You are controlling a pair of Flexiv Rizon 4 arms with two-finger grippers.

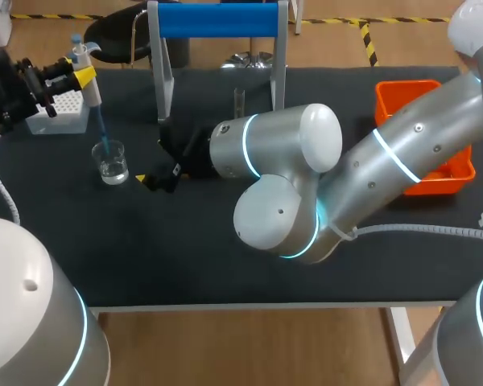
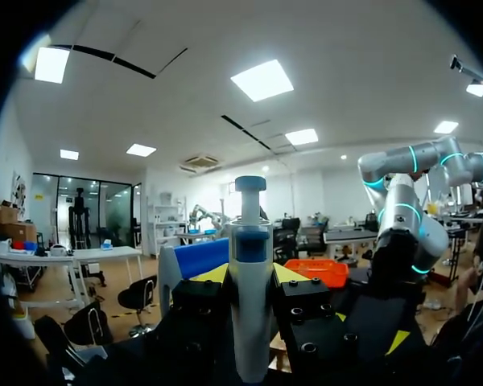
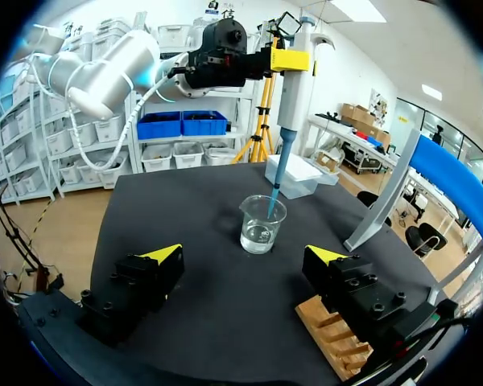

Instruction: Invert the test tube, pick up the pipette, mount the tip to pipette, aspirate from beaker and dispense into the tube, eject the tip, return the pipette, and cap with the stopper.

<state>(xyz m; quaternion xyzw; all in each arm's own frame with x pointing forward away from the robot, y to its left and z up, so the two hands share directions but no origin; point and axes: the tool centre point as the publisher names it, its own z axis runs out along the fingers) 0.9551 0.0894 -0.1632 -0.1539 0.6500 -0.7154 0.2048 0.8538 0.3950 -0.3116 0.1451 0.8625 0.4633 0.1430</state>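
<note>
1. Bench (image 1: 225, 265): a black-covered top that carries all items.

2. Right arm (image 1: 402, 153): enters from the right edge and reaches past the middle. The right gripper (image 3: 243, 252) sits low over the left half of the bench. Its jaws stand wide apart and hold nothing.

3. Left arm (image 1: 8, 88): enters at the back left corner. The left gripper (image 2: 250, 277) is clamped on the pipette (image 2: 249, 322), one finger on each side of the body.

4. Frame with blue crossbar (image 1: 217, 20): stands at the back edge, near the middle.

5. Orange bin (image 1: 410, 96): near the back right corner.

6. White tip box (image 1: 60, 117): near the back left corner, just behind the pipette.

7. Pipette, long axis: close to upright, plunger on top, blue tip (image 3: 275, 181) pointing down.

8. Beaker (image 3: 262, 225): stands near the left edge, directly under the left jaws, with clear liquid at the bottom. The tip passes inside its rim. Whether the tip end is below the liquid surface cannot be told.

9. Test tube (image 1: 239, 100): upright at the back edge under the frame, well apart from the beaker, toward the bench middle.

Governing relation: the beaker lies straight ahead of the open right jaws, just clear of both fingers. The left arm alone holds the pipette. Judgement: aspiration is the step in hand. The dispense move then calls for a straight lift along the pipette axis, clear of the rim, followed by a traverse toward the back middle to the tube.
</note>
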